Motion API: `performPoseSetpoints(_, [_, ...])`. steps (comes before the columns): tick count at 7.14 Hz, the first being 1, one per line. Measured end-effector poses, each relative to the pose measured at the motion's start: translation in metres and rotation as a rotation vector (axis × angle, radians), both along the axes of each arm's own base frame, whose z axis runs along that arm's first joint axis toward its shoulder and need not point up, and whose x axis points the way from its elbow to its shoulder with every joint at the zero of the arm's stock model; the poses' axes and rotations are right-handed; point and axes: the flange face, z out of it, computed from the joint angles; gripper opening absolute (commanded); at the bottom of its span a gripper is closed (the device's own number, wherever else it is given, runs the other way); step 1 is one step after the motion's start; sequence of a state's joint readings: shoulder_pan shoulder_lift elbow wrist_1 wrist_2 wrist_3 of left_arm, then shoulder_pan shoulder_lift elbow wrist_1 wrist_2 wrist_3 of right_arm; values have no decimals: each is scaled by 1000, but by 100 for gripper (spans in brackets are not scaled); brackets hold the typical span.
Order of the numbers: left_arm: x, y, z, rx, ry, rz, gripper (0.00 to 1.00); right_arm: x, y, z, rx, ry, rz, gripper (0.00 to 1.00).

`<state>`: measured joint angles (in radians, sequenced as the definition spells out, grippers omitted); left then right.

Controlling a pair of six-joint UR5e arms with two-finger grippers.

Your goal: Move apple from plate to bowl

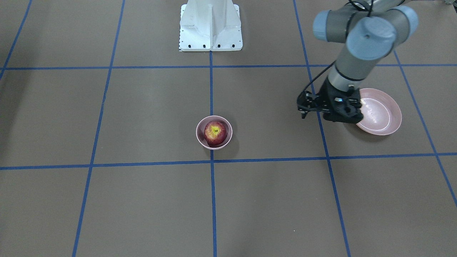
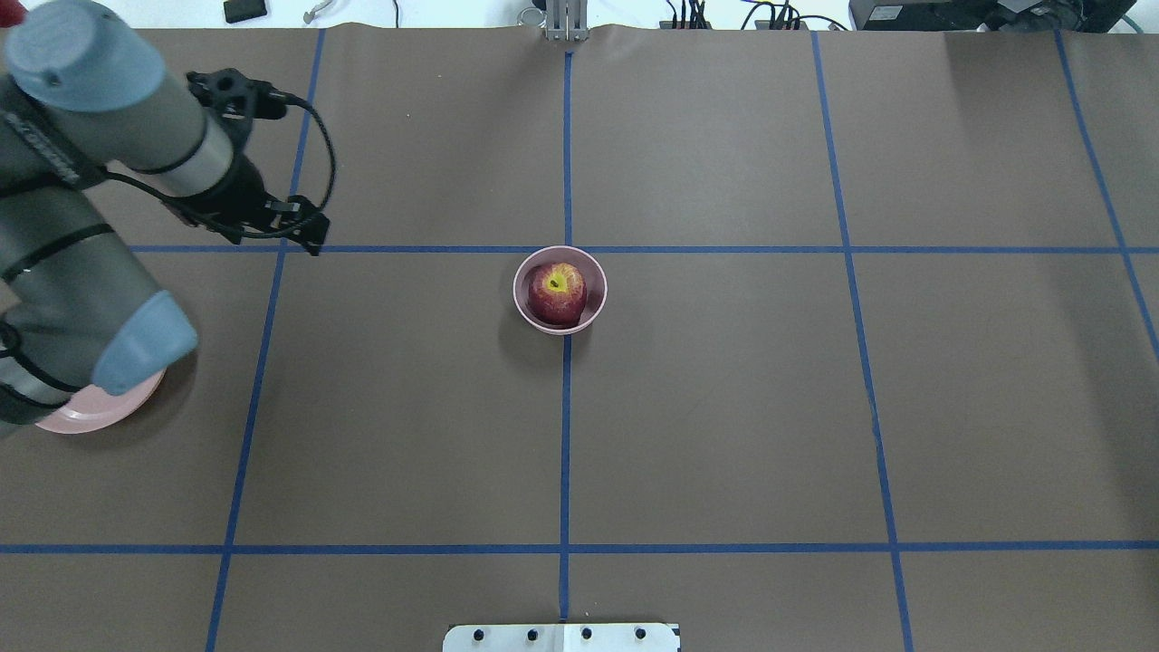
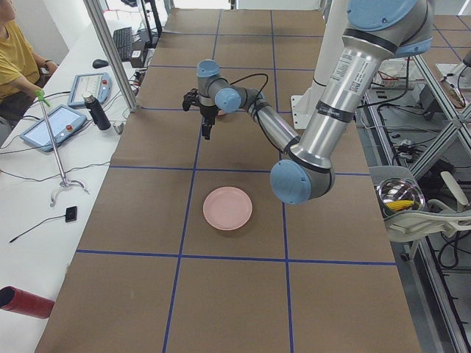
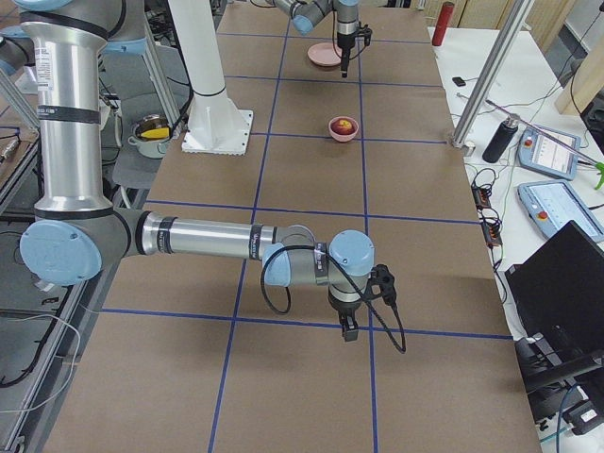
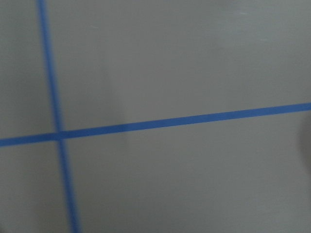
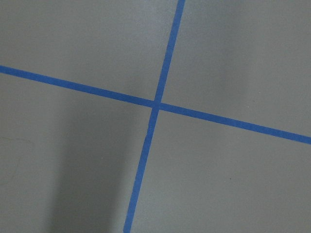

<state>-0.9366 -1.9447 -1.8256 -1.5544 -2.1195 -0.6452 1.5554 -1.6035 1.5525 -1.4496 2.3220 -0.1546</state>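
The dark-red apple (image 1: 215,132) (image 2: 557,292) sits in the small pink bowl (image 1: 200,138) (image 2: 522,299) at the table's middle, stem dimple up. The pale-pink plate (image 1: 380,114) (image 3: 227,208) holds nothing; in the overhead view the left arm covers most of the plate (image 2: 90,412). My left gripper (image 1: 302,115) (image 2: 315,244) hangs beside the plate's bowl-side edge, fingers down and reading as one narrow tip, holding nothing. My right gripper (image 4: 348,330) shows only in the exterior right view, low over the table's right end; I cannot tell whether it is open. Both wrist views show only mat and blue tape.
The white robot base (image 1: 210,25) stands at the robot's edge of the table. A seated person (image 3: 15,51), tablets (image 3: 55,125) and a bottle (image 3: 96,112) are on a side bench beyond the far edge. A red cylinder (image 3: 26,301) lies there too.
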Motion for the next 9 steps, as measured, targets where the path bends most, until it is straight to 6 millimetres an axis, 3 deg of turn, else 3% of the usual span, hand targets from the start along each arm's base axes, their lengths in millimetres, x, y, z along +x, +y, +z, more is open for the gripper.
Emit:
performPoseSetpoints(2, [-116,-14,81,69,-59,64,98,0,5,3,-7,0,1,100])
performPoseSetpoints(4, [-217,-3,167,81,-48,135,98,0,5,3,-8,0,1,100])
performPoseSetpoints(5, [-258,5,208,74,-40,151,98,0,6,4,-10,0,1,100])
performPoseSetpoints(7, [-315,39,272,33,-27,127,98,0,6,5,-12,-1,1,100])
performPoseSetpoints(9, [-359,77,315,-3,-27,60,98,0,6,4,-10,-1,1,100])
